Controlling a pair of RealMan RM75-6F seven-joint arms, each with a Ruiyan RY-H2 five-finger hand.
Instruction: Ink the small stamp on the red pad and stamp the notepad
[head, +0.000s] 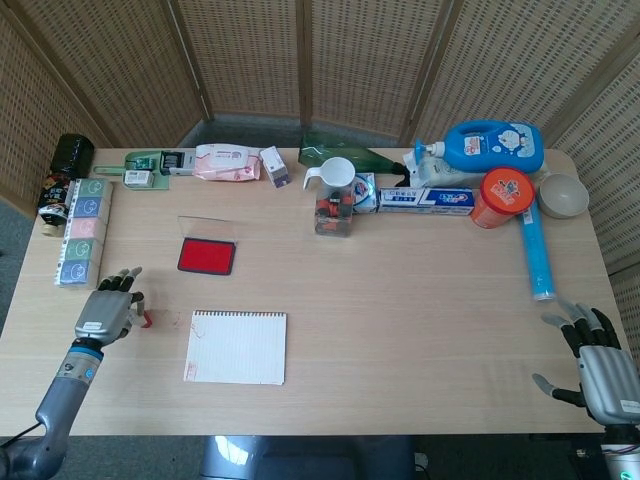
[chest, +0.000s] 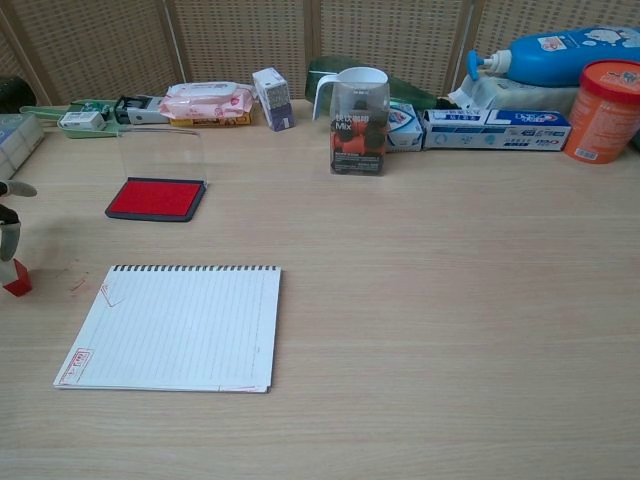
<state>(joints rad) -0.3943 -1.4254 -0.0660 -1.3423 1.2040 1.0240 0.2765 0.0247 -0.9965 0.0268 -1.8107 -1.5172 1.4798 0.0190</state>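
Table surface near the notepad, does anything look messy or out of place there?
Yes. Red ink smudges mark the bare table just left of the notepad, beside the small stamp in the left hand. The notepad's top left corner also carries a stray red mark.

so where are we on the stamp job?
Done: a red imprint already shows at the notepad's near left corner, and the red pad sits lid-open. In hand: the left robot hand is at the small stamp, which is tilted in the hand's fingers left of the notepad; grip unclear. Right robot hand idles open. Whether another inking and press remains, I can't tell.
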